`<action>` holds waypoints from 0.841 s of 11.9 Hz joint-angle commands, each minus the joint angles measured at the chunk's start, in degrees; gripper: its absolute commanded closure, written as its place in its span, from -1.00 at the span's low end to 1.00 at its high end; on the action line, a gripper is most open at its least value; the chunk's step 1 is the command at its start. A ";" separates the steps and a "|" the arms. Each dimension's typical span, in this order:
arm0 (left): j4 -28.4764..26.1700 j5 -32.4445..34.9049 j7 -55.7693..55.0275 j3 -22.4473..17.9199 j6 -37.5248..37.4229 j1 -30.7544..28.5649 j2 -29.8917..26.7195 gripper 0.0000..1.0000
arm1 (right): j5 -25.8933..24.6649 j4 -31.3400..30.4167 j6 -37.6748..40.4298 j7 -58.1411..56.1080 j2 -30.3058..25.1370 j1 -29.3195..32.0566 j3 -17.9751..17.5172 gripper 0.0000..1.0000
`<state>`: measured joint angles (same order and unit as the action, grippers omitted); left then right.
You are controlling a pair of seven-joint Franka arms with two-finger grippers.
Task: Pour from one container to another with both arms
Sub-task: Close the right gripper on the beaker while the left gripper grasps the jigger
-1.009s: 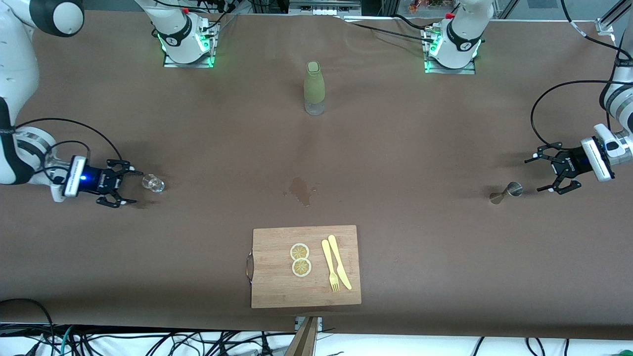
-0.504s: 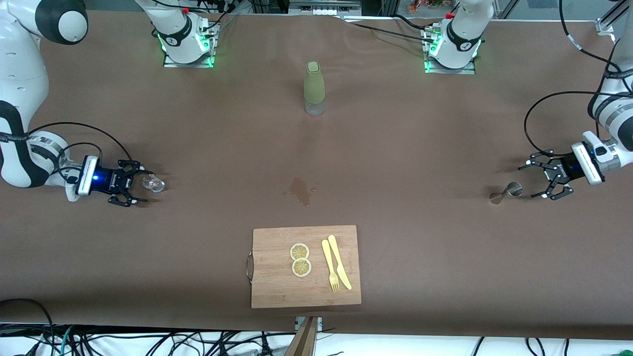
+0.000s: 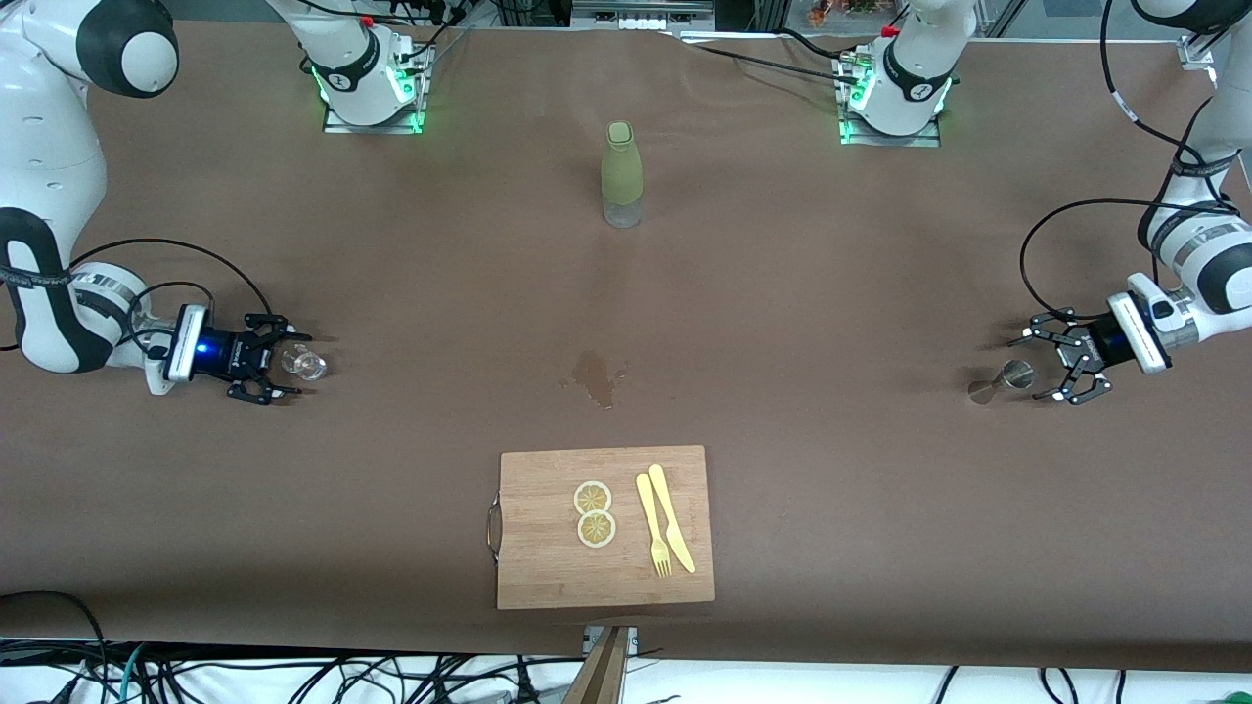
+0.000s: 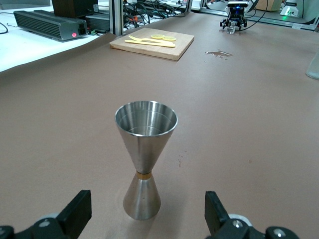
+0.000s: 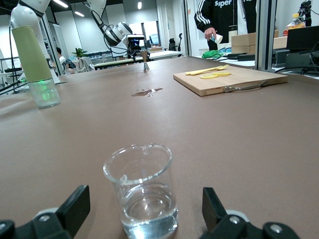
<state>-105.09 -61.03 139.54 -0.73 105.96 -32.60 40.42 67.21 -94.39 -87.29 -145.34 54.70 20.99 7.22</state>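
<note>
From the front camera: the right gripper point(image 3: 277, 369) sits low at the right arm's end of the table, fingers spread wide on either side of a small glass beaker point(image 3: 304, 365), not pinching it. At the left arm's end, the left gripper point(image 3: 1050, 365) is low as well, fingers spread just beside a steel jigger point(image 3: 1002, 379) standing upright on the brown table point(image 3: 831, 293). Mid-table, a green bottle point(image 3: 621, 174) stands near the bases; a small spill point(image 3: 597, 375) lies between it and the wooden cutting board point(image 3: 548, 567), which carries two lemon slices point(image 3: 594, 513), a yellow fork point(image 3: 652, 524) and a yellow knife point(image 3: 672, 516) and lies nearest the camera.

Left wrist view: the jigger point(image 4: 145, 157) stands dead centre between the open fingers point(image 4: 75, 214), clear of both. The right gripper point(image 4: 234, 21) shows farther off.

Right wrist view: the beaker point(image 5: 142, 189) stands upright with a little clear liquid in it, between the parted fingers point(image 5: 72, 208), untouched. The bottle point(image 5: 35, 62) and the board point(image 5: 229, 79) lie farther off, with the left gripper point(image 5: 143, 51) at the jigger.
</note>
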 commanded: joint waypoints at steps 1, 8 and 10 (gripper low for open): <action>1.20 -3.92 4.94 0.20 -0.84 0.25 2.38 -0.99 | 0.82 0.87 0.19 -0.39 1.55 -0.25 -0.37 -0.99; 1.64 -9.19 7.14 0.29 -2.08 2.80 4.23 -0.98 | 0.73 1.22 -0.16 0.32 1.64 -0.77 -0.63 -0.59; 1.64 -10.51 8.37 0.29 -2.08 3.50 4.93 -0.98 | 0.73 1.22 -0.16 0.06 1.55 -0.86 -0.72 -0.47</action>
<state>-104.56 -69.03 144.07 0.09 104.90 -30.04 43.86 67.21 -94.17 -87.40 -145.29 55.32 20.22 6.78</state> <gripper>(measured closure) 0.004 0.225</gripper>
